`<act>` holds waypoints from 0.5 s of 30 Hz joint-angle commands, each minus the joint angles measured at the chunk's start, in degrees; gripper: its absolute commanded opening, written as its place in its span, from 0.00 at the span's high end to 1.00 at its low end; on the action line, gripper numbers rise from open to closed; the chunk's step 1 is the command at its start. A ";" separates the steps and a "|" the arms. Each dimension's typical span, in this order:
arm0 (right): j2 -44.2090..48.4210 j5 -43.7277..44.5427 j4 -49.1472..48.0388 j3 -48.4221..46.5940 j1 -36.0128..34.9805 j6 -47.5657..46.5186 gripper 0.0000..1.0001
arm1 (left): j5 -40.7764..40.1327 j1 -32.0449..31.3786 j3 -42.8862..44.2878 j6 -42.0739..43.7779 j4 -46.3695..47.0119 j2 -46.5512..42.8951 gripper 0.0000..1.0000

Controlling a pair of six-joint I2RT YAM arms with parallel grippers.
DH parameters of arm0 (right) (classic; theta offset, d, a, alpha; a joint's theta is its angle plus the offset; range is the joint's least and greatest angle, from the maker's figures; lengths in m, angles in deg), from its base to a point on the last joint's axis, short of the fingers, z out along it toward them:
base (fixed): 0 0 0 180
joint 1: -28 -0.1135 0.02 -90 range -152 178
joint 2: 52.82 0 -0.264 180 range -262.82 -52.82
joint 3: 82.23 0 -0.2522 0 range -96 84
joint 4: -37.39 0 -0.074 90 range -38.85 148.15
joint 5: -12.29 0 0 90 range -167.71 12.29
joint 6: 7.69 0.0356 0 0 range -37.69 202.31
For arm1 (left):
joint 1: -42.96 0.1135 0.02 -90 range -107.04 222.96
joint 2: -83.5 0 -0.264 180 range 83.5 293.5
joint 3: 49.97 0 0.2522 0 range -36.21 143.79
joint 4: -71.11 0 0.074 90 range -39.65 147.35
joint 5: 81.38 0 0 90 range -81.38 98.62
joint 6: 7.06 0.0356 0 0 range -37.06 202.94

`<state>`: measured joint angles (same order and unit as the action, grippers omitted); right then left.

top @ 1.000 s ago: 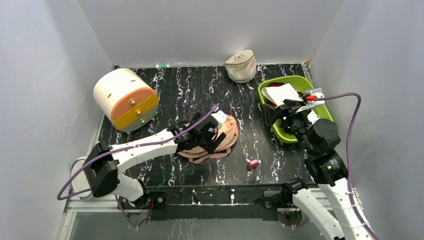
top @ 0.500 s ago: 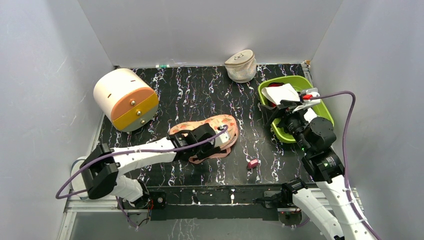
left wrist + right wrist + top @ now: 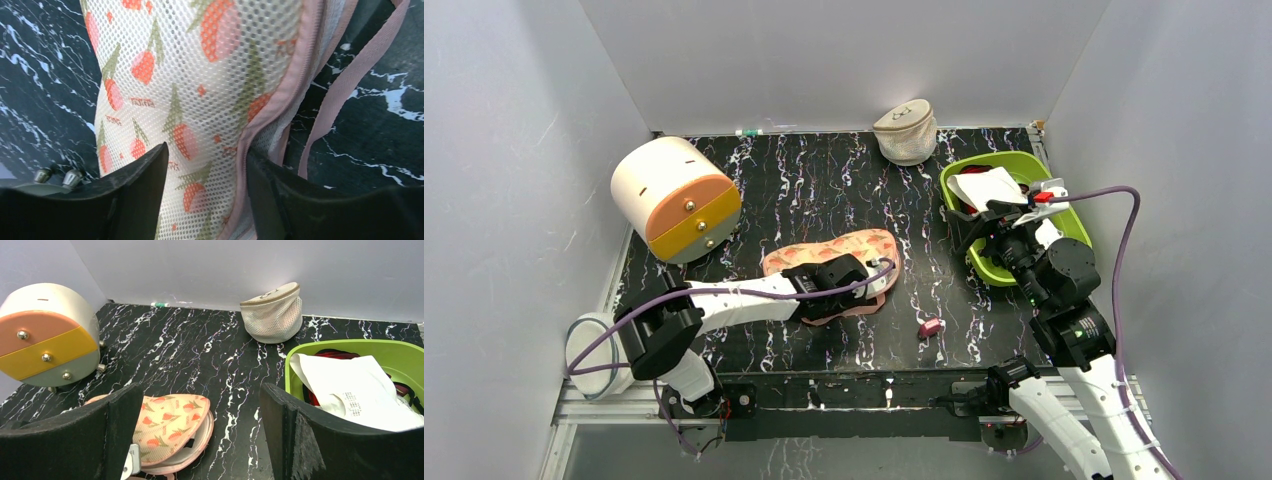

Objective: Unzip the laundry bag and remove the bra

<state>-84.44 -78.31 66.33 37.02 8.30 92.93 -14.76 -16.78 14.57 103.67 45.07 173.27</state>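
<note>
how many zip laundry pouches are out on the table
2. The peach printed laundry bag lies flat mid-table, and a beige domed mesh pouch stands by the back wall. The green bin holds piled items, so another could be hidden there.

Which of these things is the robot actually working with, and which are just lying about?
In the job: laundry bag; left claw astride its pink-trimmed edge. The bra cannot be made out.

Just lying about: drawer drum; beige mesh pouch; green tub with cloths; small pink object.

The laundry bag [image 3: 844, 248] lies between cabinet [image 3: 674, 198] and tub [image 3: 1074, 222].
</note>
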 commanded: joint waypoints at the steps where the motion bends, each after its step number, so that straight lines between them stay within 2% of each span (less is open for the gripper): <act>1: -0.11 0.02 -2.52 0.34 0.12 0.35 0.15 | -3.74 -0.28 1.09 -0.38 1.01 -0.54 0.54; 7: 0.06 0.08 -2.61 0.58 0.16 0.55 0.15 | -2.33 -0.31 3.74 -2.50 -2.04 -0.09 0.81; 12: 0.06 0.18 -2.62 0.40 0.11 0.56 0.15 | 0.13 -0.28 7.82 -6.69 -5.63 -0.82 0.94; 15: -0.14 0.25 -2.62 0.31 0.10 0.46 0.15 | 1.36 -0.28 9.14 -9.04 -6.05 -2.39 0.97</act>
<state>-84.63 -78.31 66.33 37.85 8.30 93.17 -15.22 -16.81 20.52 98.77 41.49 173.60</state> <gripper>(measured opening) 0.851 0.050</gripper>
